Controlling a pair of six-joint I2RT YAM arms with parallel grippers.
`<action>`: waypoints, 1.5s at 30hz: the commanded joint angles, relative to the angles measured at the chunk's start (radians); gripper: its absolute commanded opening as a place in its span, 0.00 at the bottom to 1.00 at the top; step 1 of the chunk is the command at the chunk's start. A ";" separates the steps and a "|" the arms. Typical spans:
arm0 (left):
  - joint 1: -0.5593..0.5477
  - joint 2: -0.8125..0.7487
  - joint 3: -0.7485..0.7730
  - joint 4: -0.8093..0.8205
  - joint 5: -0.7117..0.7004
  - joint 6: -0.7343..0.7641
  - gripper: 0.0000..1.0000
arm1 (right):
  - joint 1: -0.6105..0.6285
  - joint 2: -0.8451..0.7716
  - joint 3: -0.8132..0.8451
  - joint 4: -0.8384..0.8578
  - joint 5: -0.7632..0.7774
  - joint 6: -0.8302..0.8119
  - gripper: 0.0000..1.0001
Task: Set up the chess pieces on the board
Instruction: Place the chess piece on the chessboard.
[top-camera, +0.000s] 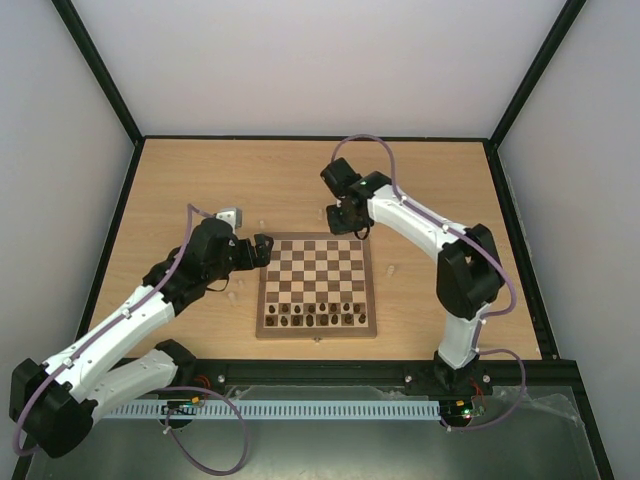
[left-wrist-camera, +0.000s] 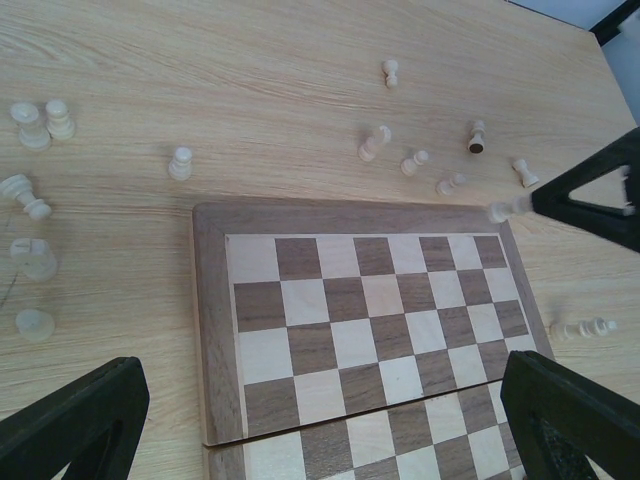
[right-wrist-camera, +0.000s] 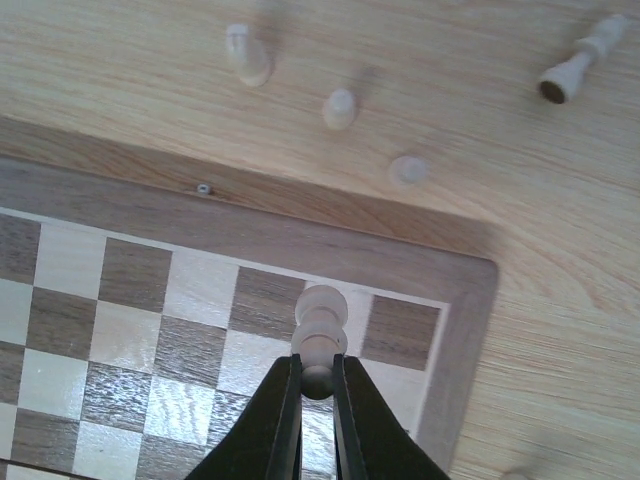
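Note:
The board (top-camera: 316, 245) lies mid-table with dark chessmen (top-camera: 318, 315) on its near rows. My right gripper (right-wrist-camera: 317, 375) is shut on a cream pawn (right-wrist-camera: 322, 320), held over the squares at the board's far corner (right-wrist-camera: 470, 290). From above, this gripper (top-camera: 345, 228) hangs at the board's far edge. My left gripper (top-camera: 266, 250) is open at the far left corner, its fingers (left-wrist-camera: 80, 420) spread over bare squares. Several cream chess pieces (left-wrist-camera: 373, 143) lie or stand on the table beyond the board frame (left-wrist-camera: 212, 300).
More cream pieces cluster left of the board (left-wrist-camera: 35, 258) and one lies to its right (left-wrist-camera: 585, 328). A piece lying with its dark base showing (right-wrist-camera: 575, 68) rests beyond the far edge. Black frame posts bound the table.

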 joint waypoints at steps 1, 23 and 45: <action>-0.001 -0.021 0.000 -0.020 -0.011 0.010 0.99 | 0.032 0.069 0.047 -0.099 -0.004 0.006 0.07; -0.002 0.006 -0.005 -0.007 -0.019 0.014 0.99 | 0.046 0.184 0.103 -0.079 -0.060 -0.012 0.07; -0.001 0.004 -0.009 -0.005 -0.017 0.011 0.99 | 0.056 0.158 0.081 -0.095 -0.046 -0.011 0.11</action>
